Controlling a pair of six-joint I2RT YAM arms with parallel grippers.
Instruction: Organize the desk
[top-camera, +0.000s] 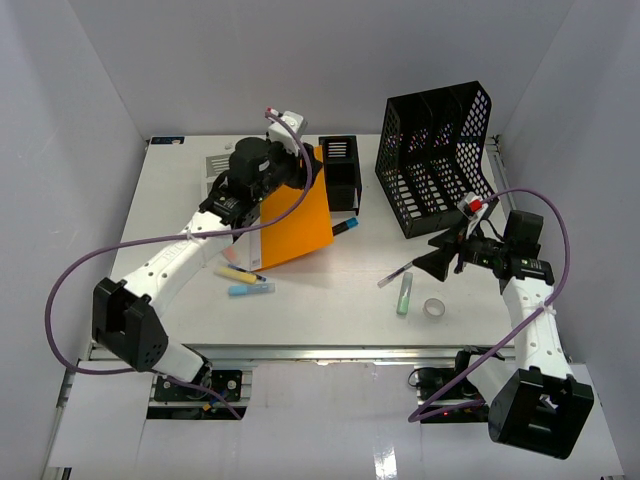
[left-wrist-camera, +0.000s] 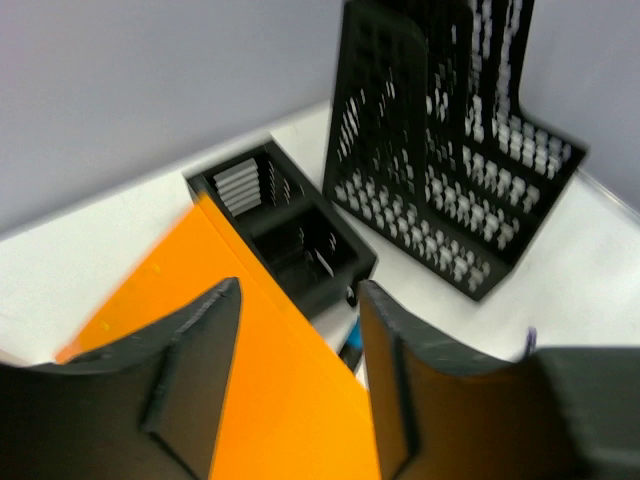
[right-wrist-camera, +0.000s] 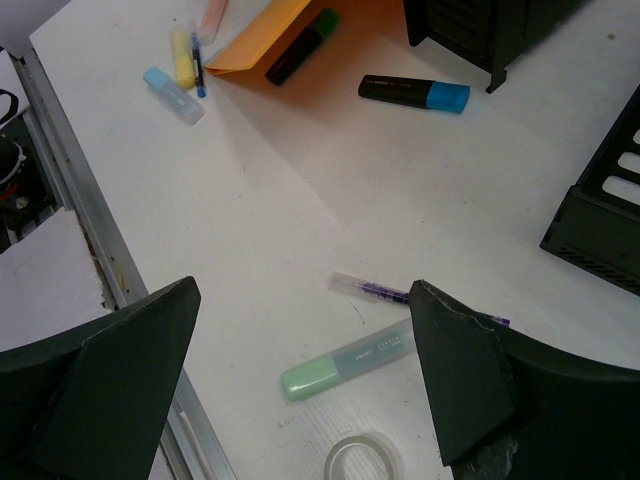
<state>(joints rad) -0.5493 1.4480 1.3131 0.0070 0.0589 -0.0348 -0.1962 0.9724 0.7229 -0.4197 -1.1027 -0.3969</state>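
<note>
Orange folder (top-camera: 295, 218) just released by left gripper (left-wrist-camera: 298, 385)

You see two arms with white link shells and black joint housings, each trailing a looping purple cable. The left gripper (left-wrist-camera: 300, 400) and right gripper (right-wrist-camera: 300, 380) have broad matte black fingers. A small red-and-white part, perhaps a connector, sits near each wrist; it is too small to tell.

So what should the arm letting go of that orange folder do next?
Probably leave the orange folder and move right, toward the small black organizer. The left gripper has let go of the folder's edge.
</note>
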